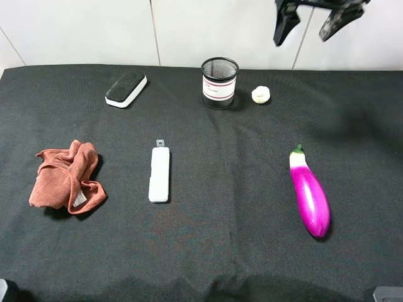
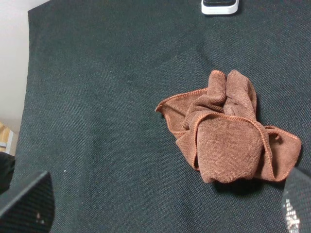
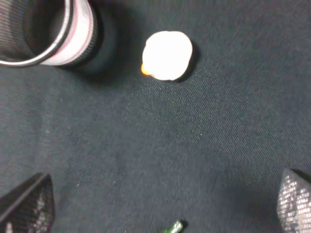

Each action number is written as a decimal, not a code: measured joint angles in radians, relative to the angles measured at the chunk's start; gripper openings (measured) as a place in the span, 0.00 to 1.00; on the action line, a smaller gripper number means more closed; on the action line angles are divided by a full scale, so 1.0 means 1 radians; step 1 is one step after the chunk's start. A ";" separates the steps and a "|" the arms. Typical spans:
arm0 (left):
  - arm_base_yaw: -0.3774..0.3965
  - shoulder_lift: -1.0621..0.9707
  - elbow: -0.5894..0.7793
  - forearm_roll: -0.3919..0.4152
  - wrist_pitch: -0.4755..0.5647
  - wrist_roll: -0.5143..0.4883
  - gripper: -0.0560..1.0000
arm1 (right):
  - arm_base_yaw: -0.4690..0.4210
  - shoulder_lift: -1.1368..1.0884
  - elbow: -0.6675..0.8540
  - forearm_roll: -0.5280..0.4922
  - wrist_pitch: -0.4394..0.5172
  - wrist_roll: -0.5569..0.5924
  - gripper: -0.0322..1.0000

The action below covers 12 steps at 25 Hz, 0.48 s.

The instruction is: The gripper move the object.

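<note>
The object, a small cream-white garlic-like bulb (image 1: 261, 95), lies on the black cloth just right of the mesh cup (image 1: 219, 82). It also shows in the right wrist view (image 3: 167, 55), next to the cup (image 3: 46, 29). My right gripper (image 1: 312, 22) hangs open, high above the table's far edge, up and right of the bulb; its fingertips (image 3: 29, 204) stand wide apart and empty. My left gripper (image 2: 160, 208) is open and empty, hovering near the brown rag (image 2: 228, 131); it is out of the exterior view.
A purple eggplant (image 1: 309, 193) lies at the right, its green stem tip in the right wrist view (image 3: 173, 227). A long white bar (image 1: 159, 174) lies mid-table. The brown rag (image 1: 66, 176) is at the left. A black-and-white eraser (image 1: 126, 89) is at the back left.
</note>
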 joint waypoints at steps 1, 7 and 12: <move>0.000 0.000 0.000 0.000 0.000 0.000 0.99 | 0.000 -0.028 0.020 -0.004 0.000 0.001 0.70; 0.000 0.000 0.000 0.000 0.000 0.000 0.99 | 0.000 -0.210 0.172 -0.043 0.001 0.002 0.70; 0.000 0.000 0.000 0.000 0.000 0.000 0.99 | 0.000 -0.382 0.301 -0.051 0.001 0.002 0.70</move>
